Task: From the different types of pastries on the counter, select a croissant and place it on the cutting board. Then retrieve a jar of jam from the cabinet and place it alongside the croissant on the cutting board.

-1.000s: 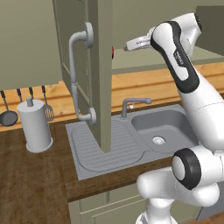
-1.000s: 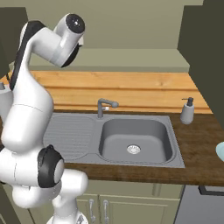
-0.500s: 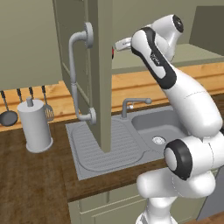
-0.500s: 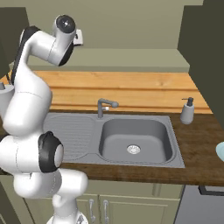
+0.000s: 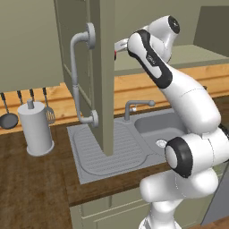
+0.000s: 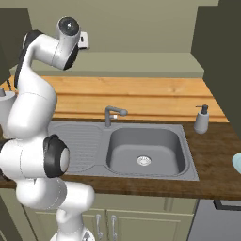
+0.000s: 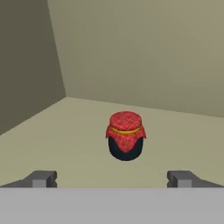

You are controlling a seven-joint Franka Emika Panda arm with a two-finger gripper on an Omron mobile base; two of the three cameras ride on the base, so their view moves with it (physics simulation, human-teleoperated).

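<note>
The jar of jam (image 7: 125, 136), squat with a dark body and a red checked cloth top, stands upright on the pale floor of the cabinet, straight ahead in the hand view. My gripper (image 7: 112, 179) is open, its fingertips (image 7: 43, 178) wide apart and short of the jar, touching nothing. The cabinet door (image 5: 102, 76) with its long grey handle (image 5: 77, 76) hangs open, and my hand (image 5: 120, 45) reaches in behind its edge. The croissant, cupcake and cutting board are out of view.
Below the cabinet lies a grey sink (image 6: 143, 150) with a faucet (image 6: 113, 114) and drainboard, set in the dark wood counter (image 5: 31, 188). A soap dispenser (image 6: 201, 120) stands at the right. A white canister (image 5: 38, 127) and hanging utensils (image 5: 9, 116) are at the left.
The arm has swung left and the hand has gone in behind the open cabinet door, toward the cabinet's inside. The door and the counter items have not moved.
</note>
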